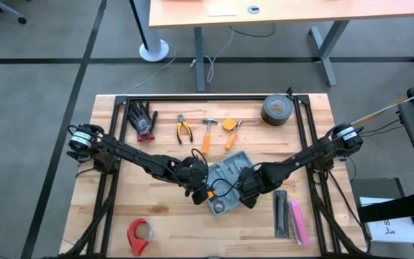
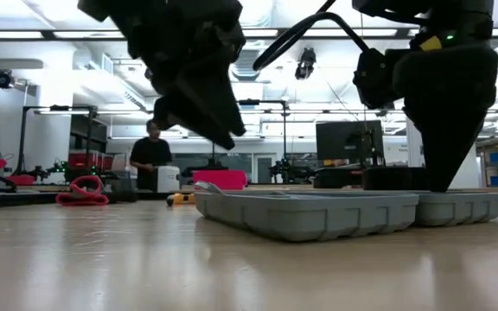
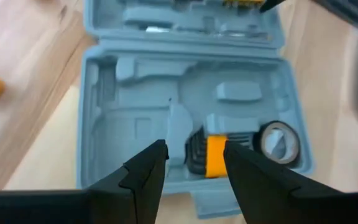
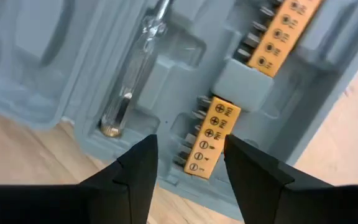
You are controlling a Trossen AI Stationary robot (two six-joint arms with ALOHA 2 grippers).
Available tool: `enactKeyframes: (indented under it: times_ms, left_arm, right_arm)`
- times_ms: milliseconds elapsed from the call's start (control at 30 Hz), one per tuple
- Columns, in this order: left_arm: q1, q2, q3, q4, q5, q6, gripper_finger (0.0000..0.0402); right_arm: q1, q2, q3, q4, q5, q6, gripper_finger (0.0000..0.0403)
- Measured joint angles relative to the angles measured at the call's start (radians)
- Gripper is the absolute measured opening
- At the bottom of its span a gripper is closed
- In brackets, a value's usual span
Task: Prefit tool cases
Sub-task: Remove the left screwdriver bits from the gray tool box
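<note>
High view: the case [image 1: 228, 181] lies open and flat in the middle of the table [image 1: 164, 237], between the two arms.
Case, inside: a moulded grey tray with tool-shaped slots; a yellow bit holder [image 4: 211, 137] and a clear-handled screwdriver [image 4: 132, 78] sit in one half, a small tape roll [image 3: 279, 142] and a yellow and black piece [image 3: 207, 155] in the other.
Handling, my judgement: stiff thin plastic, probably light, so it may slide on the smooth wood when pushed. The slots are shallow, so a tool must go in straight.
Where to hold, my judgement: the outer rim or the side handle bump; the tray inside gives no edge to pinch.
Left claw [image 3: 194, 165]: fingers apart, empty, just above the half with the tape roll.
Right claw [image 4: 190, 168]: fingers apart, empty, low over the edge by the bit holder.
Around: pliers [image 1: 184, 129], hammer [image 1: 208, 133], gloves [image 1: 143, 119], big tape roll [image 1: 276, 110] at the far side; a red thing [image 1: 139, 234] and black and pink bars [image 1: 290, 216] at the near side.
</note>
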Motion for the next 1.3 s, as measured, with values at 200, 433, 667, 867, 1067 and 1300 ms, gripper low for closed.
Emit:
enactKeyframes:
  times_ms: [200, 433, 667, 867, 1067, 1300]
  left_arm:
    - [0.004, 0.000, 0.039, -0.064, -0.027, 0.109, 0.0172]
    - [0.000, 0.000, 0.040, -0.069, -0.028, 0.239, 0.0177]
    - [0.000, -0.012, 0.028, -0.075, -0.073, 0.305, 0.0163]
    - [0.004, -0.012, 0.004, -0.063, -0.098, 0.316, 0.0160]
    - [0.004, -0.012, -0.024, -0.061, -0.105, 0.290, 0.0168]
    - [0.004, -0.012, -0.029, -0.055, -0.105, 0.275, 0.0174]
  right_arm:
    - [0.000, 0.000, 0.000, -0.005, 0.000, 0.085, 0.0172]
    - [0.000, 0.000, 0.000, -0.017, -0.032, 0.170, 0.0177]
    - [-0.002, 0.000, 0.000, -0.034, -0.053, 0.193, 0.0179]
    - [-0.015, 0.000, 0.000, -0.057, -0.060, 0.178, 0.0178]
    - [-0.023, 0.015, -0.001, -0.045, -0.062, 0.167, 0.0177]
    - [-0.039, 0.119, -0.046, 0.084, -0.082, 0.121, 0.0175]
